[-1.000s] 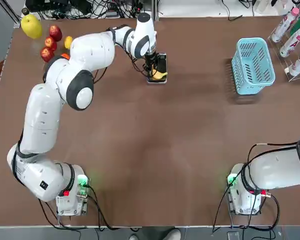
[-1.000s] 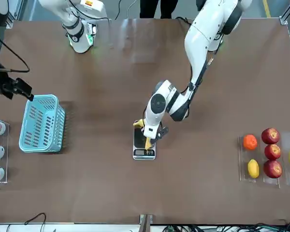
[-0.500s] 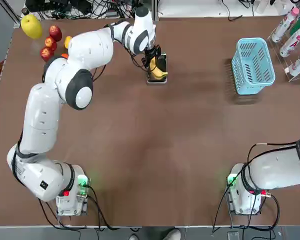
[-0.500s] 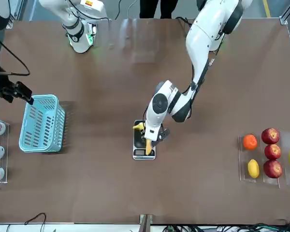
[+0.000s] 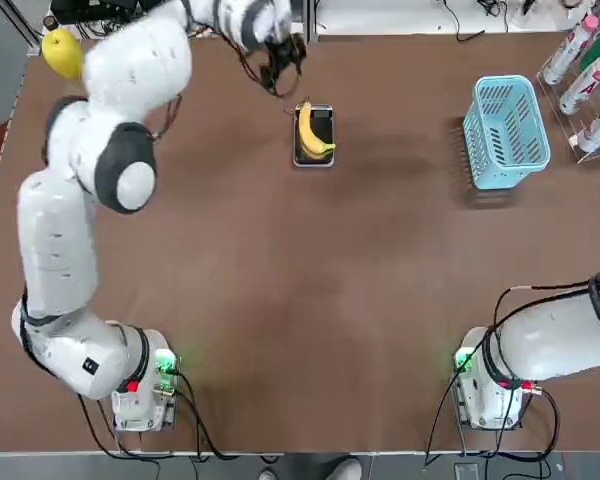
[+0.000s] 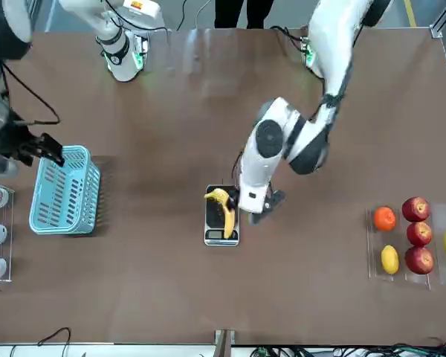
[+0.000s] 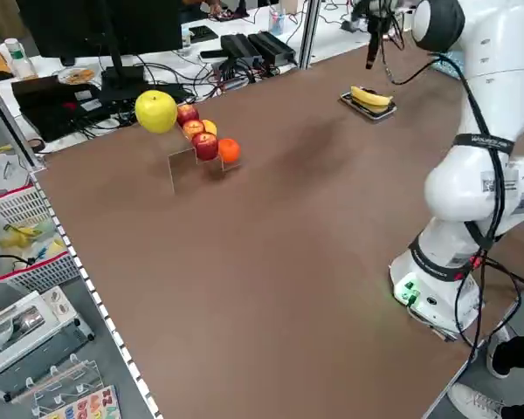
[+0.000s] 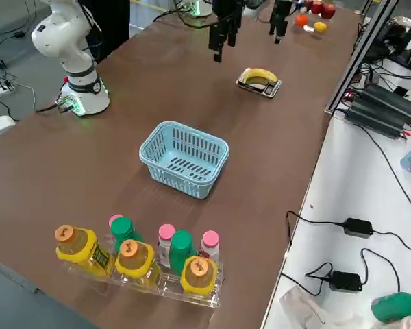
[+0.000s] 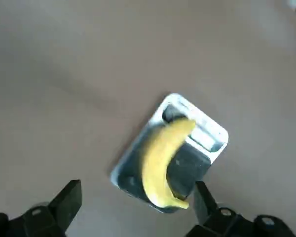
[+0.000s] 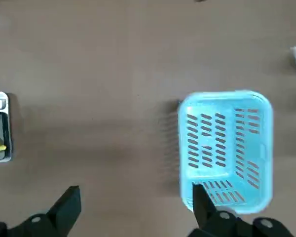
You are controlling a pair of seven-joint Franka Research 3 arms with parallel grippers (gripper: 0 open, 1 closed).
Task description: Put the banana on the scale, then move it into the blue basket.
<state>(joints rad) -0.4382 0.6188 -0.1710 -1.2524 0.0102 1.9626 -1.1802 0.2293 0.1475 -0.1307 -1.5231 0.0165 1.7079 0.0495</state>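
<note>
Left wrist view: banana (image 9: 160, 165) on scale (image 9: 190, 170), brown tabletop (image 9: 64, 123) — left gripper (image 9: 138, 202) wide open, empty.
Right wrist view adds the blue basket (image 10: 224, 148) — right gripper (image 10: 138, 205) also wide open, empty.

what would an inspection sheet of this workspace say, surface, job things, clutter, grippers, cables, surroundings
surface: brown tabletop, no spills seen
job things: banana lying on the scale; blue basket with nothing seen inside
clutter: apples, orange, lemon, large yellow fruit; bottles in a clear rack
grippers: left open above the tabletop near the scale, holding nothing; right open near the basket, holding nothing
cables: black cables looping by the arm bases
surroundings: monitor, person's legs
</note>
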